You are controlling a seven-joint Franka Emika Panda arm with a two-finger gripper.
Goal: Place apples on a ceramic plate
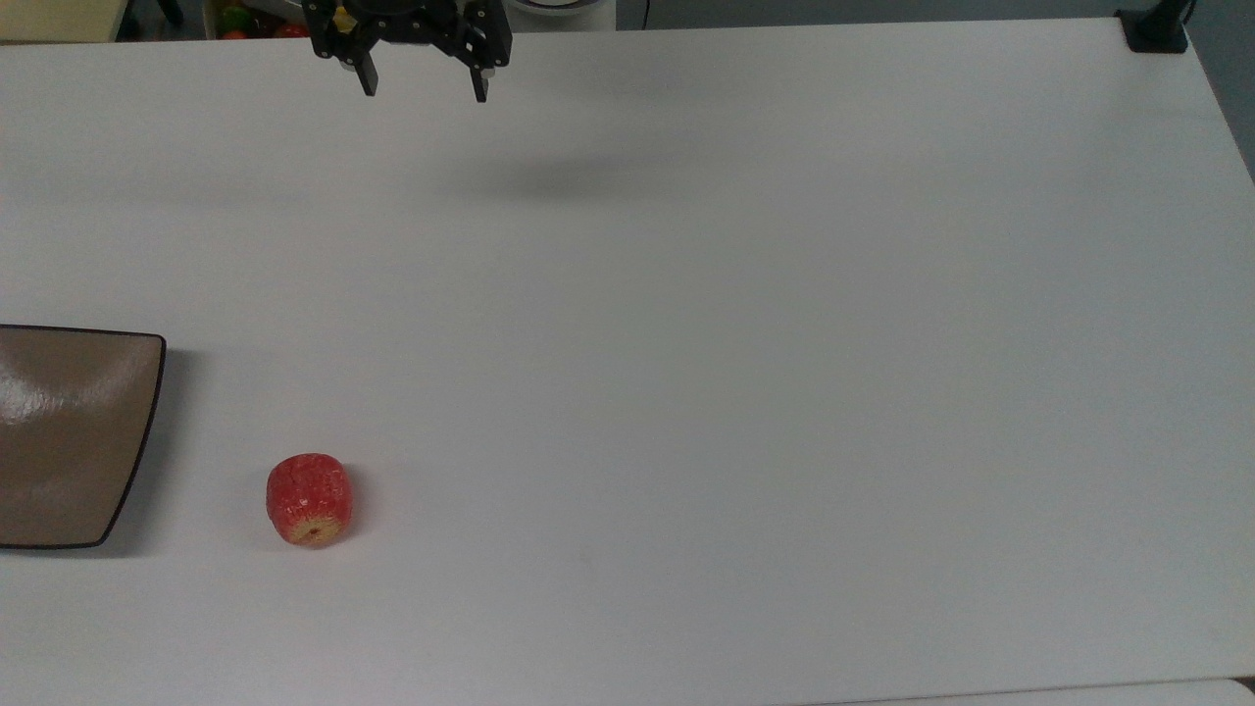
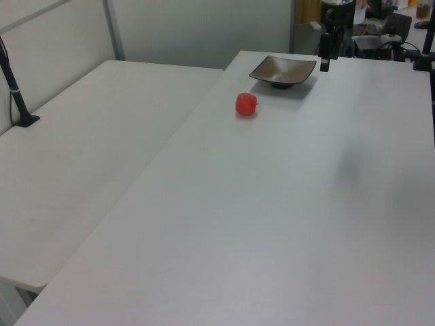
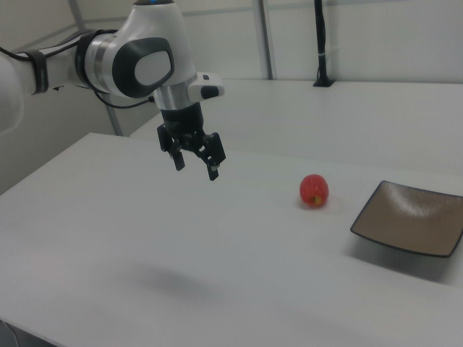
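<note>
the apple is seen lying on its side on the white table, its yellowish core end turned toward the bottom edge of the top view, so a roll is judged possible if it is nudged. it is set just beside the ceramic plate, apart from it, on the plate's right in the top view; a short carry is thus all that the task is judged to ask. the plate is empty, and its glossy brown dish is raised slightly on a foot in the left view. farther out, the gripper is held high above the table, well apart from the apple, with a soft shadow cast on the surface below it. its fingers are spread wide with nothing between them, which is judged a ready stance for closing around the fruit. the apple lies toward the plate side of the fingers, lower and nearer the bottom of the top view, so a descent and a reach are judged to be needed first.
</note>
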